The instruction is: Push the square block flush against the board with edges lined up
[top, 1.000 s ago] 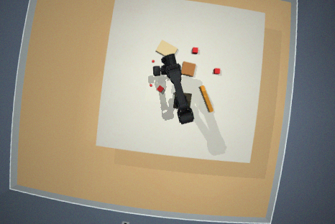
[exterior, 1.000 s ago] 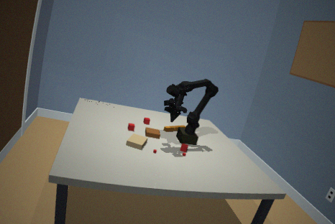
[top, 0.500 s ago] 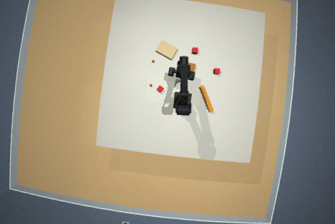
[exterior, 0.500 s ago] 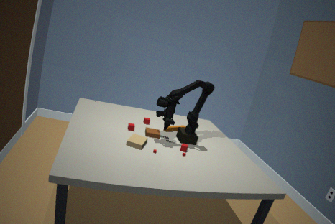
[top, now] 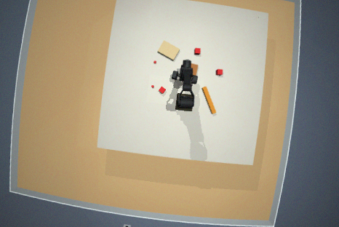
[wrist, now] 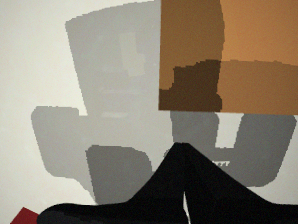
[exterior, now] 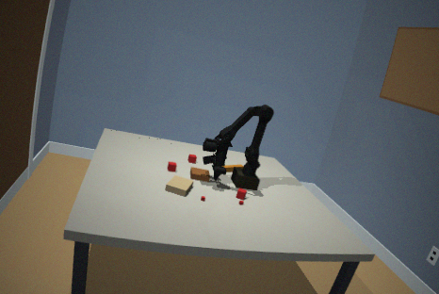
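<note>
The brown square block [top: 195, 69] [exterior: 200, 174] [wrist: 255, 40] lies flat on the table, partly covered by the arm in the top view. The pale tan board [top: 169, 50] [exterior: 179, 185] lies flat and turned at an angle. A gap separates it from the block. My gripper [exterior: 217, 179] [wrist: 180, 149] is shut and empty, pointing down low over the table, on the arm-base side of the block. In the wrist view the fingertips show short of the block's near edge, with table between them. The arm hides the fingertips in the top view.
Red cubes stand beyond the block [top: 197, 51] [exterior: 171, 167], to its right [top: 219, 72] [exterior: 192, 158] and left of the arm base [top: 162, 89] [exterior: 241, 193]. Small red pieces [top: 155, 62] [top: 152, 86] lie at the left. An orange bar [top: 209, 100] [exterior: 233, 168] lies right of the base.
</note>
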